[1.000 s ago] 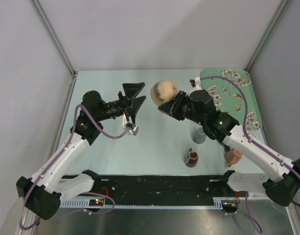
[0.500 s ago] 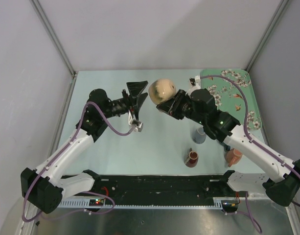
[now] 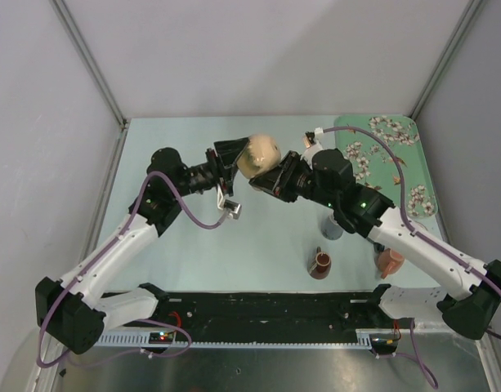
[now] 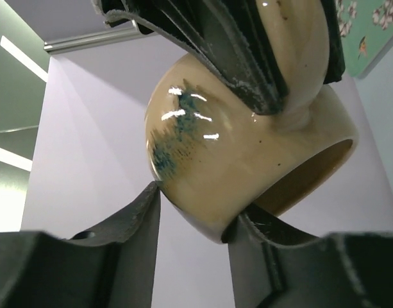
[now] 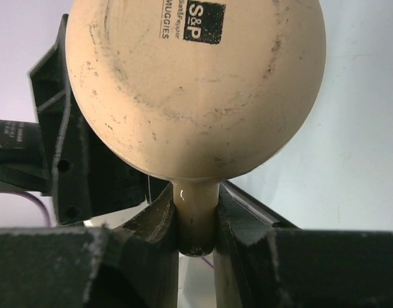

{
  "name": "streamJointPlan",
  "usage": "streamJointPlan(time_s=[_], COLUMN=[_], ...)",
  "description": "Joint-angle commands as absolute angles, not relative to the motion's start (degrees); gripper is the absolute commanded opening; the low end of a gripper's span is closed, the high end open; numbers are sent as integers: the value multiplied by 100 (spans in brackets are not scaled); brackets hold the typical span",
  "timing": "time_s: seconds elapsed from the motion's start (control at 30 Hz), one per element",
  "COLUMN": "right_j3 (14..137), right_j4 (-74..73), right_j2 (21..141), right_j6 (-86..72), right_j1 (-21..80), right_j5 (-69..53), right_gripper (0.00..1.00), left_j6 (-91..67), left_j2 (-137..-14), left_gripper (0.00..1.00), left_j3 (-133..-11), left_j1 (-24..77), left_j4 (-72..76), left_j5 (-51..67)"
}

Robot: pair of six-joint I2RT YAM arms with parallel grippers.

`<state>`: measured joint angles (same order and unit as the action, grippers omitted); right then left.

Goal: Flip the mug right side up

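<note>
The mug (image 3: 259, 154), a rounded cream one, is up in the air above the middle of the tabletop (image 3: 193, 245), touching nothing below it. It is tipped roughly on its side. Its stamped base faces the right wrist camera and its mouth opens toward the left arm. The right gripper (image 5: 196, 221) has its fingers clamped on the handle, which leaves the body and rim free for a second grasp. That looks like the reason for the hold: a handle grip from this side seems unlikely to bring the mouth upward on its own, so a handover or a two-armed turn seems to be the step in hand. The left gripper (image 4: 193, 215) meets the mug from the opposite side, its fingers straddling the wall at the rim, one tip against the outer glaze and the other at the lip. I cannot tell whether they are pressing or merely bracketing it. Well off to the right, a blue-grey cup (image 3: 332, 227), a small brown cup (image 3: 320, 263) and a pinkish cup (image 3: 389, 261) stand on the tabletop near a floral tray (image 3: 397, 139).
</note>
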<state>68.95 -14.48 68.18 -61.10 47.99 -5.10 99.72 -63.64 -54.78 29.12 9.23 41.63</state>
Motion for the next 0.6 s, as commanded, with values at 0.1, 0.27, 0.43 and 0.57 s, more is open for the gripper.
streamJointPlan(time_s=[0.1, 0.27, 0.43, 0.57], right_j3=[7330, 7337, 7331, 7330], right_j4=[-442, -538, -715, -842], right_j2=[6971, 7014, 7119, 7291], right_j6=[-6201, -6066, -5910, -5813], right_j1=[4637, 4363, 4056, 3960], right_j5=[-954, -887, -1001, -1171], right_gripper=[0, 0, 31, 61], left_j6=[10232, 10103, 9766, 9761], left_j2=[-6247, -6035, -5876, -5825], left_gripper=[10, 0, 0, 0], left_j3=[-5480, -5100, -4852, -4799], left_j1=[2962, 2976, 2996, 2996], left_j4=[1160, 1169, 1022, 556], left_j5=[4253, 4153, 3741, 3543])
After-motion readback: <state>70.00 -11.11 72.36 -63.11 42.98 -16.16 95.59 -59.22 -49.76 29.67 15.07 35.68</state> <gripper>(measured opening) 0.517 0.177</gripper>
